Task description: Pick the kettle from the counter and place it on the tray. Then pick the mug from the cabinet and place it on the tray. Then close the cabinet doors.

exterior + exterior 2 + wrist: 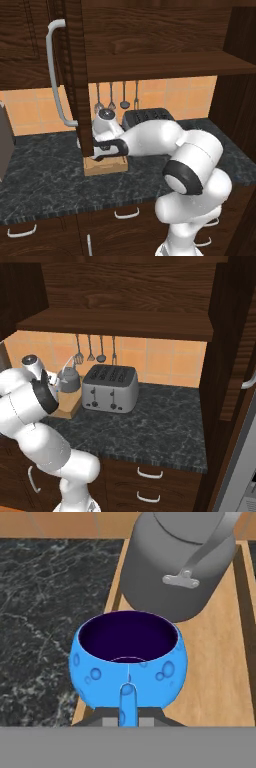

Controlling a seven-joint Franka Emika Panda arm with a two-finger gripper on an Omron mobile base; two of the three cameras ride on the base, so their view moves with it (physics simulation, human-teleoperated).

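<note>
In the hand view my gripper [128,721] is shut on the handle of the blue mug [128,662], whose dark inside faces up. The mug sits low over the near left part of the wooden tray [220,662]; I cannot tell whether it touches the wood. The grey kettle [180,567] stands on the tray just beyond the mug, also seen as the kettle [70,380] on the tray [67,405] beside the toaster. On the dark counter [45,175] the tray [105,165] lies under my hand, partly behind the open left cabinet door [75,75]. The cabinet [120,323] stands open.
A silver toaster [110,388] stands right of the tray. Utensils [90,351] hang on the tiled wall behind. The right cabinet door [235,346] is swung open at the far right. A dark box [4,140] sits at the counter's left edge. Drawers [125,215] run below.
</note>
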